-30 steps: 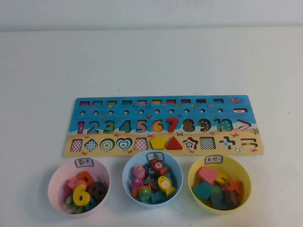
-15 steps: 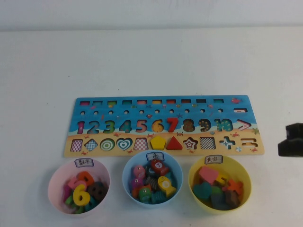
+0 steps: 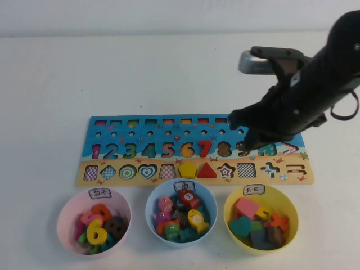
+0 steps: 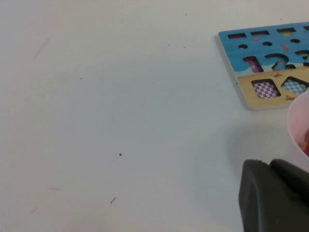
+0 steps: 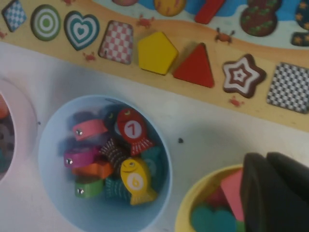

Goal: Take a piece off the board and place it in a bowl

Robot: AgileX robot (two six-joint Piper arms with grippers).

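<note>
High view has the red 7 piece (image 3: 205, 148) sitting in its slot, middle of the board's (image 3: 101, 125) number row, so nothing's been picked up yet. Right gripper (image 3: 243, 130) hangs over the board's right half near the 8 and 9, claw closed and empty. It's got to open, grab the 7, then haul it to the pink bowl (image 3: 68, 209) by the table's near-left edge. Left gripper (image 4: 270, 198) is parked beside that bowl; it's closed and empty.

The board (image 3: 140, 147) shows numerals 1 to 10; fish (image 5: 131, 129) in the blue bowl (image 5: 53, 145) read 1 and 6.
</note>
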